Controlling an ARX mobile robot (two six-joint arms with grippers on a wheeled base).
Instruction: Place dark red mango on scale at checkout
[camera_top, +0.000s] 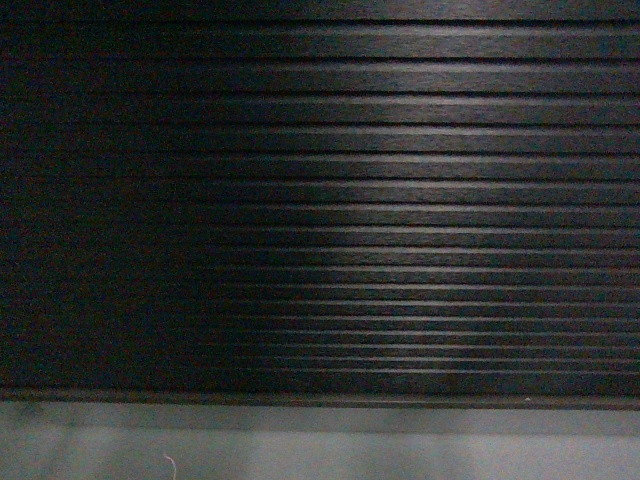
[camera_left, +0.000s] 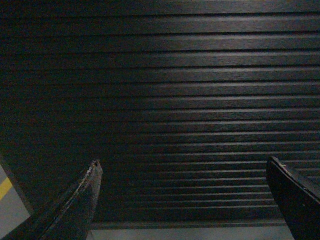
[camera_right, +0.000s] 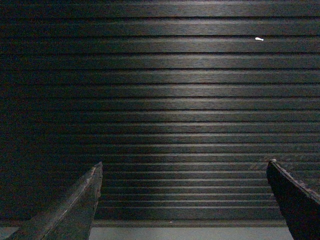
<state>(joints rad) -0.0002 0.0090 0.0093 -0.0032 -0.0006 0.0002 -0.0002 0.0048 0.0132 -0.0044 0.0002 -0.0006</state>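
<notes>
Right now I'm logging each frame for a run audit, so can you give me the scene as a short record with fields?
facing: black horizontally ribbed front panel of the checkout counter, filling all three views
base: grey strip under the panel
left gripper: open, empty, pointed at the panel
right gripper: open, empty, pointed at the panel
dark red mango: not in view
white scale: not in view
floor: yellow line at the left edge of the left wrist view
</notes>
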